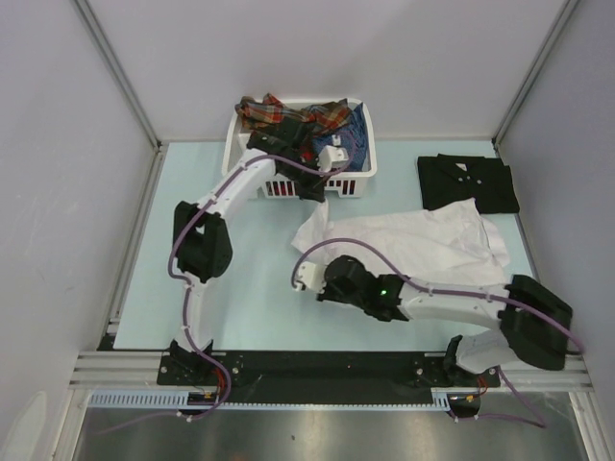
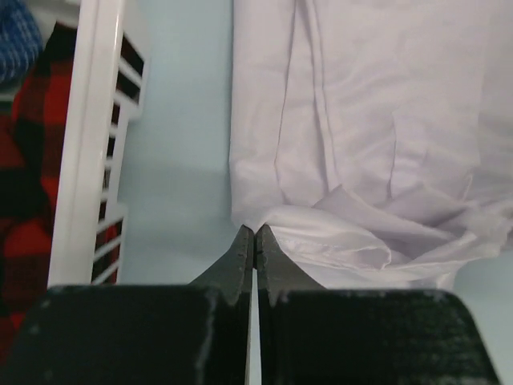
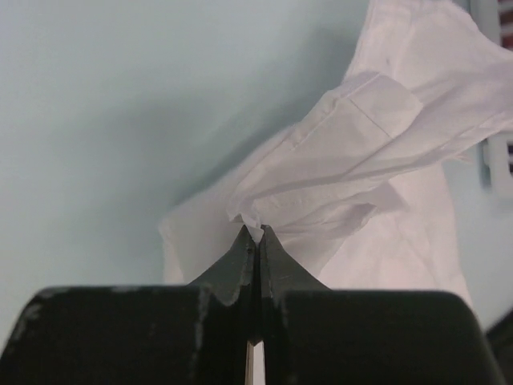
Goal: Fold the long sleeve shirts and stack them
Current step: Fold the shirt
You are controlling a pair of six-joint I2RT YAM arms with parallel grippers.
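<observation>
The left claw (image 2: 254, 234) and right claw (image 3: 255, 233) are each clamped shut on an edge of the white shirt (image 1: 423, 240) lying crumpled on the counter (image 1: 250, 288) beside the basket (image 1: 369, 165).

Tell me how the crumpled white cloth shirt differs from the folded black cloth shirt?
The white cloth shirt lies spread and rumpled mid-table; the black cloth shirt sits folded flat at the far right. The left gripper and right gripper pinch the white one; nothing touches the black one. Both rest on the pale blue table.
</observation>
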